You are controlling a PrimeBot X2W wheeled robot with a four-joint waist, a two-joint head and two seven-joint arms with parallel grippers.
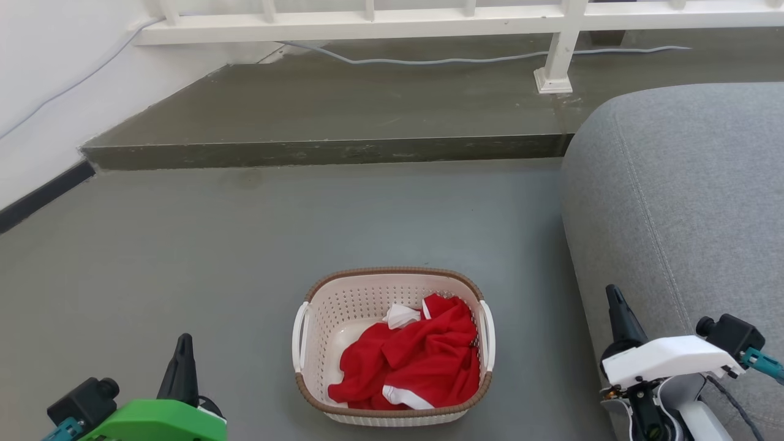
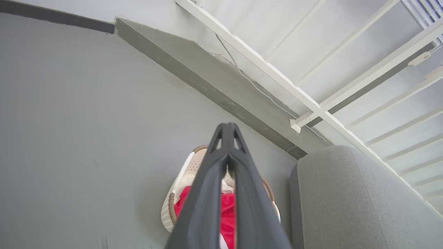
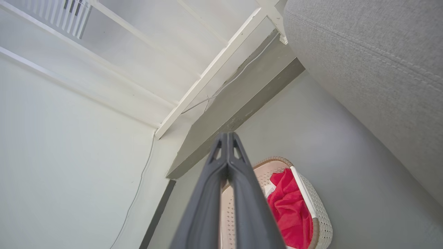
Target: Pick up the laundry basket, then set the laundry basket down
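1. Nearest the robot, the left end effector (image 1: 184, 340) stood at the lower left of the head view, its two dark fingers pressed together with nothing between them, as its wrist view confirmed
2. The right end effector (image 1: 612, 293) stood at the lower right, close beside the grey sofa (image 1: 686, 202), its fingers likewise drawn together and holding nothing
3. Between them, a little ahead, the laundry basket (image 1: 361, 300) sat upright on the floor (image 1: 184, 245), with a crumpled red garment (image 1: 416, 361) inside
4. It lay inward of both arms: to the right of the left end effector and to the left of the right one, well apart from each, and neither arm was plainly nearer
5. Its left handle (image 1: 299, 337) faced the left arm and its right handle (image 1: 488, 334) the right arm, so each side had its own arm. The long axis seemed to run from left to right, though foreshortening left that unsure
6. A basket resting on the floor with both end effectors clear would fit a moment ahead of the lift or one following the set-down, and these views did not settle which
7. Farther off rose a dark step (image 1: 318, 150), and beyond it a white railing (image 1: 367, 27)
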